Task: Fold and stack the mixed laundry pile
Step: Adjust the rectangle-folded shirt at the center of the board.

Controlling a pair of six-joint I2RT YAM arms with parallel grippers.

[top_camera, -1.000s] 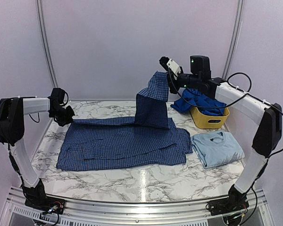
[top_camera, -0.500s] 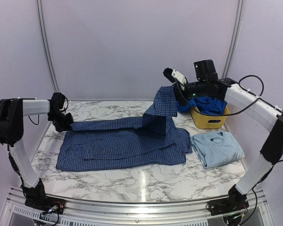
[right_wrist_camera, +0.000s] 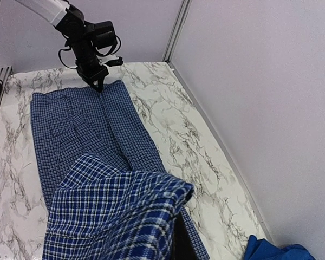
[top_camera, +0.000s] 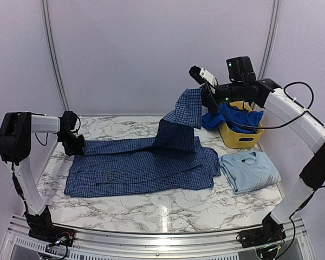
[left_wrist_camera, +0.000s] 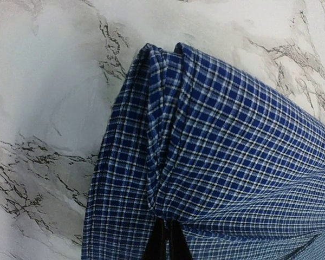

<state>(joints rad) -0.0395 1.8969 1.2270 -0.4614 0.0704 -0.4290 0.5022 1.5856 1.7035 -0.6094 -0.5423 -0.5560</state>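
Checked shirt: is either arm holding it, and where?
Both. The left gripper pinches the checked shirt at its far-left edge, down at the table; the right gripper holds its far-right end in the air.

The marble table (top_camera: 124, 212) is lit brightly and evenly from above; a pale glare streak is seen near its front edge; shadows are softened.

Check shirt (top_camera: 141, 165) spread flat, right end lifted; sky-blue T-shirt (top_camera: 249, 170) folded.
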